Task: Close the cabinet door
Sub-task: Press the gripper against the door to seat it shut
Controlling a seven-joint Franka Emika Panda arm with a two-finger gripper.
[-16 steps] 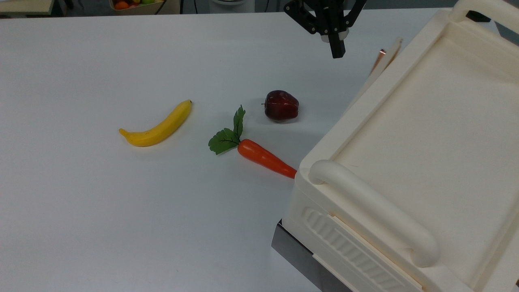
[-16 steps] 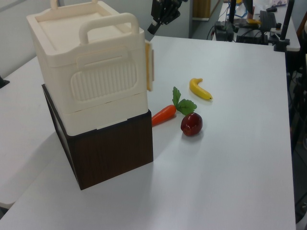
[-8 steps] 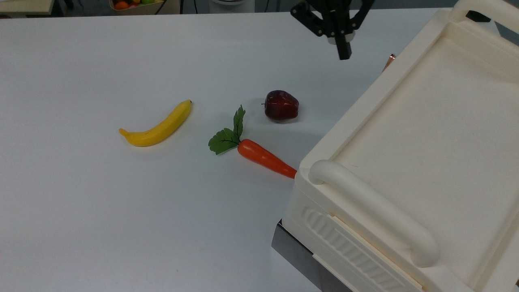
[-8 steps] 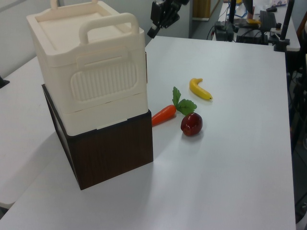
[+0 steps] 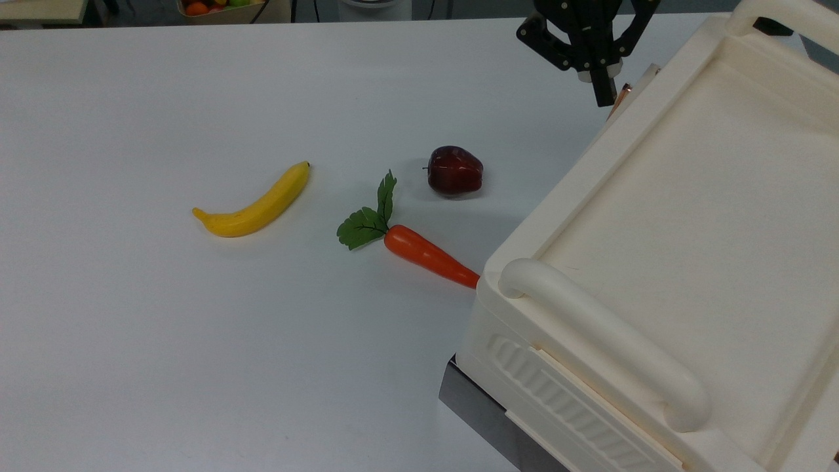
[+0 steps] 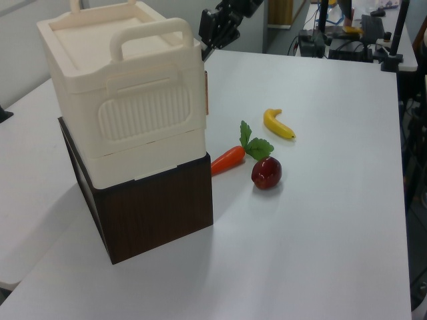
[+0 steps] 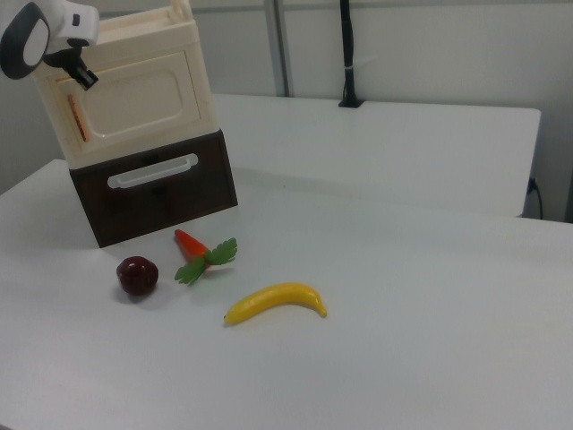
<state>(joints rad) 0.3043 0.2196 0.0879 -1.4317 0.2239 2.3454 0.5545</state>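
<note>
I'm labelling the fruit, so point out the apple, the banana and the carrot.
apple (image 5: pixel 455 170): top view, centre of its dark red skin.
banana (image 5: pixel 257 204): top view, middle of its yellow body.
carrot (image 5: pixel 429 255): top view, orange root.

We see the cabinet (image 6: pixel 127 100) standing on its dark base near the bench's (image 6: pixel 320 220) near-left corner, ribbed front toward us. Along its right side the cabinet door (image 6: pixel 205 93) shows as a thin edge with a copper strip, close against the body. The dark gripper (image 6: pixel 208 33) sits just beside the cabinet's upper right corner. On the bench's middle lie a carrot (image 6: pixel 227 159), a dark red apple (image 6: pixel 266 173) near its leaves, and a banana (image 6: pixel 278 125) farther back.
</note>
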